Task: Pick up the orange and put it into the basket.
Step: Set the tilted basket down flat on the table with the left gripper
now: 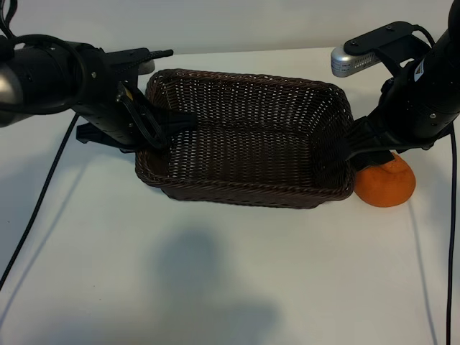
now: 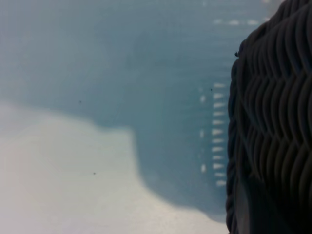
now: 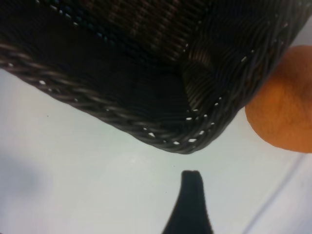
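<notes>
The small round bright-orange fruit (image 1: 385,185) sits on the white tabletop (image 1: 230,287), just outside the right end of the big dark-brown woven wicker basket (image 1: 244,190) and touching or nearly touching its wall, so nothing is in the basket yet: the pick-up and the drop are both left to do. The right gripper (image 1: 359,152) hangs right at that corner, above and a shade inboard of the orange, fingers spread wide and holding nothing; its wrist view shows one dark fingertip (image 3: 191,195) over bare table with the orange off to the side. The left gripper (image 1: 169,123) sits at the basket's left rim, jaws narrowed on the wicker, apparently steadying it. Room is tight on the basket side of the fruit, a finger could snag the braided rim; the outer side and the front table look open.
</notes>
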`<state>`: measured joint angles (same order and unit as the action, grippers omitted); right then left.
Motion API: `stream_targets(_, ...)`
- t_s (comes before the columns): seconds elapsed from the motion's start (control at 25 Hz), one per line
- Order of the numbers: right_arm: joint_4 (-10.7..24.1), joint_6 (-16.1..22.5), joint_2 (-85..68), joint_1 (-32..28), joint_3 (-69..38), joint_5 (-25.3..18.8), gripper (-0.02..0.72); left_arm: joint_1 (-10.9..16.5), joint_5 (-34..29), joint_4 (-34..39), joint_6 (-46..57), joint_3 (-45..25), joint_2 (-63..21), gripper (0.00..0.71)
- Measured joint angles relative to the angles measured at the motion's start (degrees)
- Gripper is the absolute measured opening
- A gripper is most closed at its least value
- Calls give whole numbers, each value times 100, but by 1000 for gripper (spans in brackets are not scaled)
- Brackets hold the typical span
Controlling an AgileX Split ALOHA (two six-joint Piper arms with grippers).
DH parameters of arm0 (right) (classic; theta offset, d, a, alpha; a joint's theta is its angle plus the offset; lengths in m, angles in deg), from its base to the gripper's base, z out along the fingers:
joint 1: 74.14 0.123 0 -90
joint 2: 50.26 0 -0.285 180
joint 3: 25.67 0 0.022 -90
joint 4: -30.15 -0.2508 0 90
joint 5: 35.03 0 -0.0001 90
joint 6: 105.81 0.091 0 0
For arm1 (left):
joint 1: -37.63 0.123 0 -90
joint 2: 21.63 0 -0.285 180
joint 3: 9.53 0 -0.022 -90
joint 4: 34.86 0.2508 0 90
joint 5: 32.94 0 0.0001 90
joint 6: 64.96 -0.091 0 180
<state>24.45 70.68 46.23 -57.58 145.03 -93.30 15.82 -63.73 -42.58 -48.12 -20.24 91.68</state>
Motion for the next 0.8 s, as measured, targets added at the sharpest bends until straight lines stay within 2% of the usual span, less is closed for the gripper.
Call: stream_targets(0.8, 0, 0, 0, 0, 0, -5, 570, 0, 47, -123, 318, 5, 237, 150)
